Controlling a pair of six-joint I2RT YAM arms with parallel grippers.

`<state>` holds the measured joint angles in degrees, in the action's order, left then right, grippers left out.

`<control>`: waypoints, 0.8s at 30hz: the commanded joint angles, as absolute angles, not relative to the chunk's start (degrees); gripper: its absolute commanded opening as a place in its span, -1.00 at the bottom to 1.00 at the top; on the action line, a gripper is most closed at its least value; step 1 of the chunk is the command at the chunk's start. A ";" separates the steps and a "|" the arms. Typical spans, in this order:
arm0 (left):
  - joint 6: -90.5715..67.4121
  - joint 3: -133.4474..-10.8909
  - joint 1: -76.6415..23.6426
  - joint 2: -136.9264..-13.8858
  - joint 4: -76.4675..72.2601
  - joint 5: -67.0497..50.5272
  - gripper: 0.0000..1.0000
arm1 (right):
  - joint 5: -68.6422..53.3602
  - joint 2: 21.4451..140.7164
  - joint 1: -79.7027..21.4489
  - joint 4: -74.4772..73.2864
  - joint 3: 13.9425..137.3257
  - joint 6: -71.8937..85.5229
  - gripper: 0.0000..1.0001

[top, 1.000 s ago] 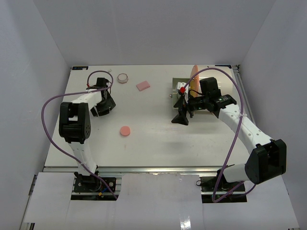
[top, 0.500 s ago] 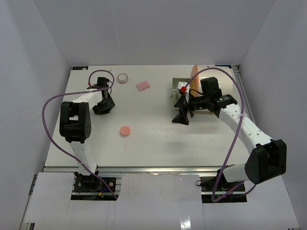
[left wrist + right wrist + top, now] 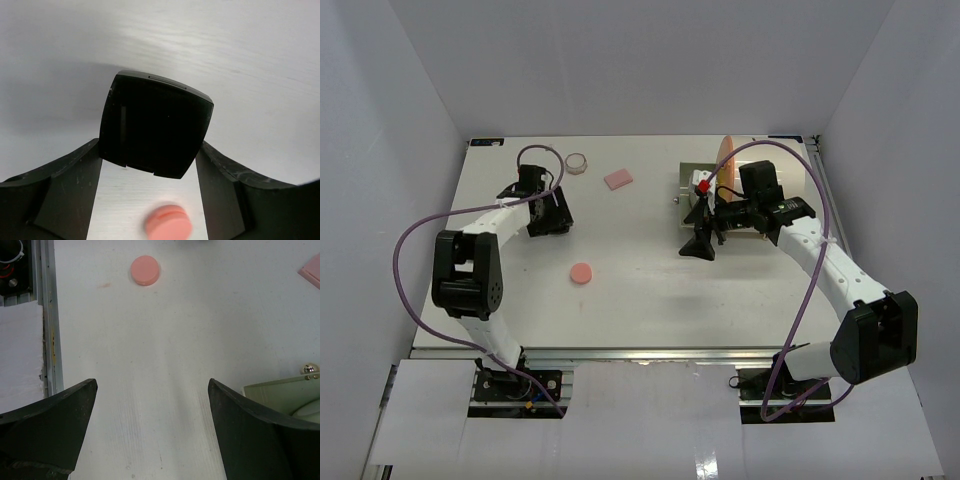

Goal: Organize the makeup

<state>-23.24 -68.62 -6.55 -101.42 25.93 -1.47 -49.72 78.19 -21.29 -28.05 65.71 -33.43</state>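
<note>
Left end effector (image 3: 548, 214) has swung right, pinching the black compact (image 3: 155, 131).
Compact sits in its fingers above the tabletop (image 3: 650, 300), behind the pink disc (image 3: 580, 272). Edge-only hold, so it could twist or slip out in transit. Right end effector (image 3: 700, 240) spread wide, empty.

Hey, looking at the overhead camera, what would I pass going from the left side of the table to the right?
Left gripper shut on the black compact → pink disc → pink pad → right gripper, open.
</note>
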 commanded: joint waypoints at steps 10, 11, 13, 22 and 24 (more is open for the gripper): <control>-24.97 -85.09 -27.83 -103.01 12.75 -19.73 -1.00 | -51.37 66.27 -13.39 -26.81 63.96 -34.59 0.95; -25.07 -88.18 -29.20 -105.32 12.87 -19.32 -1.00 | -51.32 65.37 -12.81 -26.81 63.71 -34.63 0.95; -25.43 -93.49 -30.92 -110.47 13.65 -18.70 -1.00 | -51.04 64.23 -11.99 -26.81 63.31 -34.74 0.94; -26.71 -118.73 -35.44 -126.41 17.75 -14.35 -0.84 | -51.60 61.33 -9.57 -26.72 61.69 -34.90 0.93; -26.57 -122.87 -35.91 -129.73 19.64 -12.96 -0.71 | -51.80 60.94 -9.26 -26.72 61.32 -34.98 0.93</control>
<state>-26.06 -114.27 -34.71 -127.84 16.66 -15.75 -50.33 62.24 -10.02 -28.13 62.06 -34.45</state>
